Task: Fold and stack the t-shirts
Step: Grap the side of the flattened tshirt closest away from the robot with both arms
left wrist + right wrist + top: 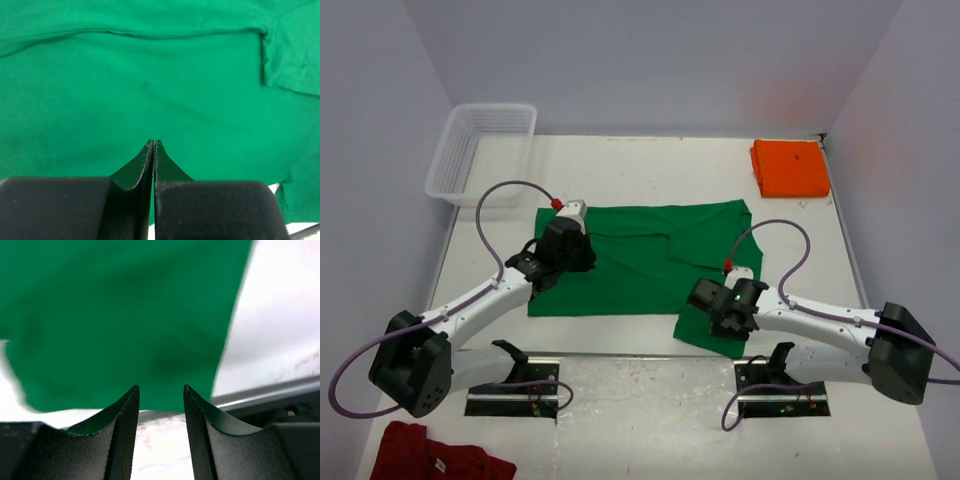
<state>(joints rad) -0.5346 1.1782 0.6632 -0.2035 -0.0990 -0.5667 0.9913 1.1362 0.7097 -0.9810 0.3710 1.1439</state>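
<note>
No readable text; white tag (439, 465) on dark red garment (408, 448) illegible

At far left basket (448, 165), at far right orange t-shirt (790, 168), bare table (640, 165) between

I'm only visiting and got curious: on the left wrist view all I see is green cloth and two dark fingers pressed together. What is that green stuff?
Observer: From above, it is a green t-shirt spread on a white table. The left gripper is over its left side.
Operator: Is a second arm working too?
Observer: Yes. The right gripper is at the shirt's near right corner, jaws apart with nothing between them.
Operator: Are there other shirts?
Observer: A folded orange t-shirt lies at the table's far right corner.
</note>
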